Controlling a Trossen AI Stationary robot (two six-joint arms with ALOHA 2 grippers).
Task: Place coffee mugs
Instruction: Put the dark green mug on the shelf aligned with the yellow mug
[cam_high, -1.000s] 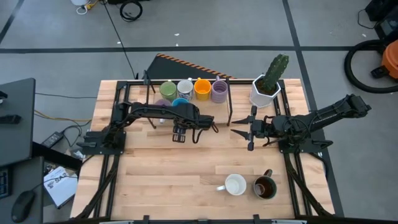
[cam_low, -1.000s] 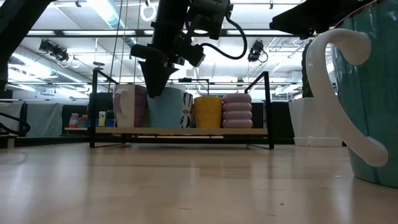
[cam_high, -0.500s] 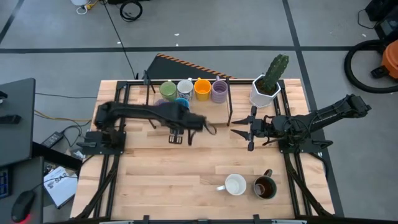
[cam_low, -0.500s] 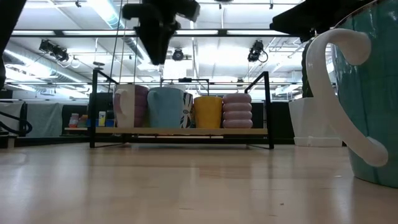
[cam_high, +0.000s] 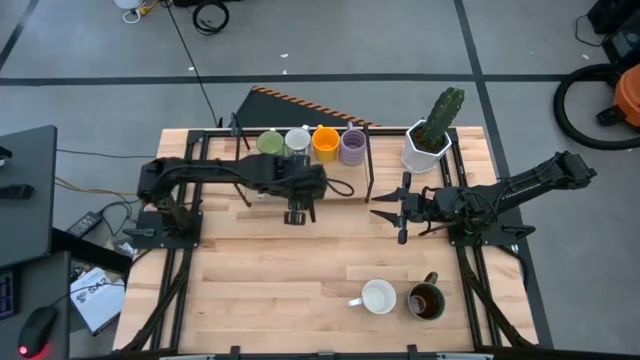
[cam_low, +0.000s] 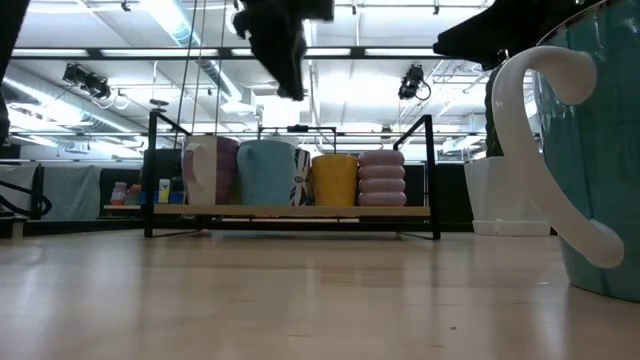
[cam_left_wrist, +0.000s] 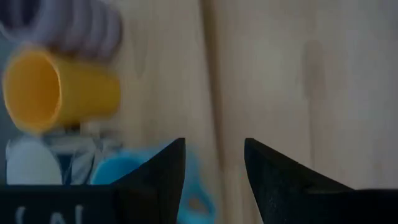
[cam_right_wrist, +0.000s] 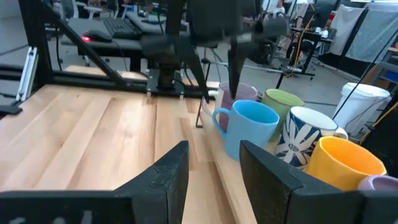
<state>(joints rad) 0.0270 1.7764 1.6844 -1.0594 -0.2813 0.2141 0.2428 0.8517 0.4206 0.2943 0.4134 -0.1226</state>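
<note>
On the pale plank worktop (cam_high: 260, 270), a black wire rack (cam_high: 368, 170) stood near the back edge. In it sat smooth glazed mugs: green (cam_high: 269, 144), patterned white (cam_high: 297, 141), orange (cam_high: 325, 143), ribbed lavender (cam_high: 352, 147) and blue (cam_right_wrist: 249, 127). The left gripper (cam_high: 296, 214) hung empty just before the rack, fingers (cam_left_wrist: 161, 171) apart. The right gripper (cam_high: 388, 212) waited beside the rack's end, fingers parted, empty. A white mug (cam_high: 377, 297) and a brown mug (cam_high: 426, 300) stood well forward on open boards.
</note>
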